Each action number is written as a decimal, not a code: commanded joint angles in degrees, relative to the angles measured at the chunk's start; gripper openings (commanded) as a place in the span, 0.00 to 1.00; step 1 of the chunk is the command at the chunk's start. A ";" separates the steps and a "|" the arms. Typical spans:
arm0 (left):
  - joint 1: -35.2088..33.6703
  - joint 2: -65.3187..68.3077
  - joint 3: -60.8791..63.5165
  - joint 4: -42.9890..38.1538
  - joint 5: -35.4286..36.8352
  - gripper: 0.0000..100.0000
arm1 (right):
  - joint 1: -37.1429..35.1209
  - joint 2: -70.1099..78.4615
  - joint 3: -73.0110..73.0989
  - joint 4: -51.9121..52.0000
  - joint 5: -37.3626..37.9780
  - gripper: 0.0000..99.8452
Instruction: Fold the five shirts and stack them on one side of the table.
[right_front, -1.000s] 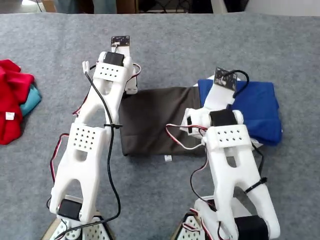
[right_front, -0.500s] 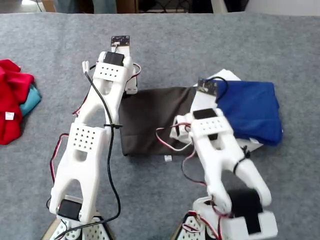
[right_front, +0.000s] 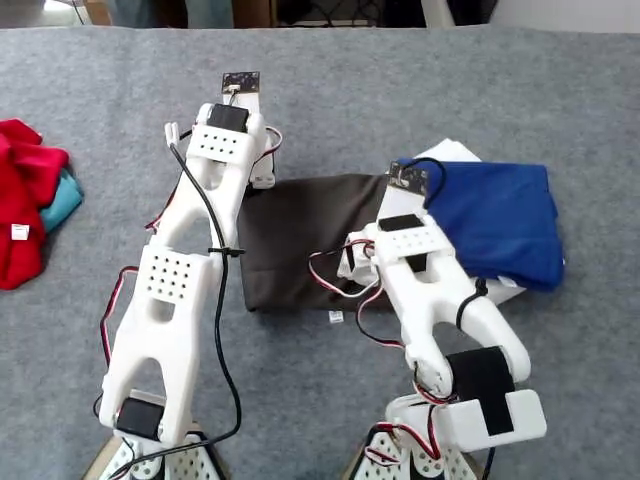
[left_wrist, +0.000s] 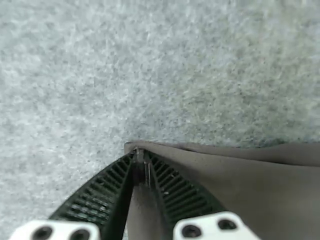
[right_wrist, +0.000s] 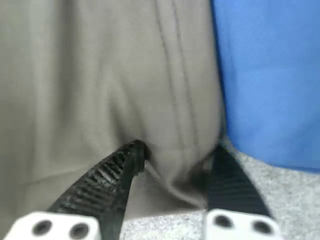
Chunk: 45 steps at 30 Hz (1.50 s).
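Observation:
A dark brown shirt lies flat in the middle of the table. My left gripper sits at its far left corner and is shut on that corner. My right gripper stands open at the shirt's right edge, one finger on the brown cloth and the other finger beside a raised fold. A folded blue shirt lies to the right, touching the brown one, and appears as blue cloth. It rests on a white shirt.
A red shirt and a teal shirt lie bunched at the table's left edge. Grey felt covers the table, bare along the far side and the front middle.
My right arm has swung left, off the blue shirt and onto the brown shirt's right edge, uncovering the white shirt beneath the blue one. The left arm has kept still.

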<state>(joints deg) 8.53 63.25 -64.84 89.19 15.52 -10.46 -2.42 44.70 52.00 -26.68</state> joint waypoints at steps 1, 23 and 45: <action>-0.66 0.09 -2.07 0.09 -0.09 0.03 | 1.32 2.95 -0.40 -0.35 -0.18 0.02; -19.74 1.05 -21.76 7.12 9.14 0.24 | 4.22 3.47 -42.77 29.89 14.33 0.02; -22.29 4.40 -22.11 4.48 10.20 0.21 | 24.53 3.47 -59.65 35.60 39.12 0.02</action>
<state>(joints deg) -14.51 68.35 -84.26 94.37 25.36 9.41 1.36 -12.26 87.16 9.63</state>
